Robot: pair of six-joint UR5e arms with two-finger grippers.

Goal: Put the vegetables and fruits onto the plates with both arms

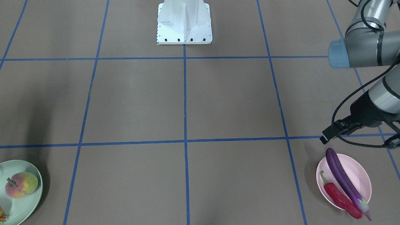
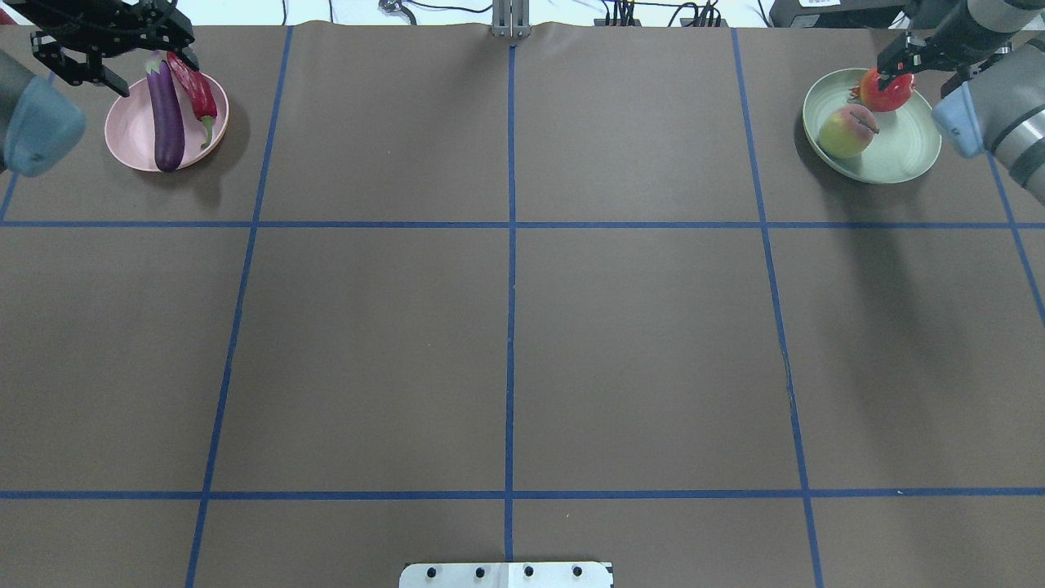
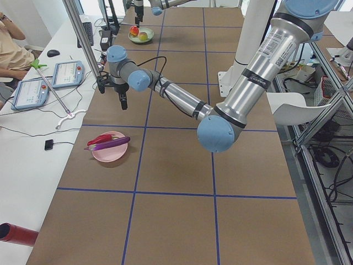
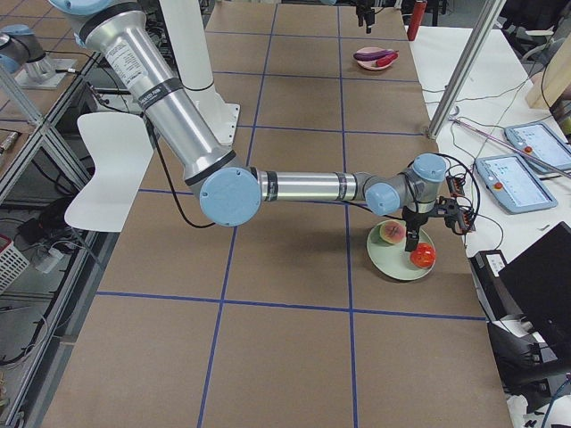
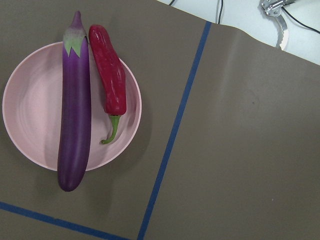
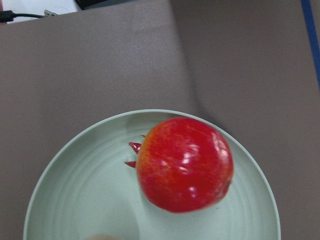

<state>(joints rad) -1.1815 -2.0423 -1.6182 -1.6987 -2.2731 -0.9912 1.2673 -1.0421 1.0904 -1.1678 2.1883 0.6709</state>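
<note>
The purple eggplant [image 5: 75, 110] and the red chili pepper [image 5: 110, 75] lie side by side on the pink plate [image 5: 35, 110]. They also show in the overhead view, the eggplant [image 2: 166, 114] on the pink plate [image 2: 131, 143]. My left gripper [image 2: 122, 65] hovers open and empty above and beside that plate. The peach [image 2: 847, 131] and the red pomegranate-like fruit [image 6: 185, 162] rest on the mint green plate [image 2: 906, 151]. My right gripper [image 2: 896, 69] hovers open above the pomegranate-like fruit [image 2: 888, 94], apart from it.
The white base block [image 1: 184, 23] stands at the robot's edge of the brown table, which is marked with a blue tape grid [image 2: 510, 245]. Tablets [image 3: 67, 73] and cables lie on the white side bench, where an operator [image 3: 11, 49] sits.
</note>
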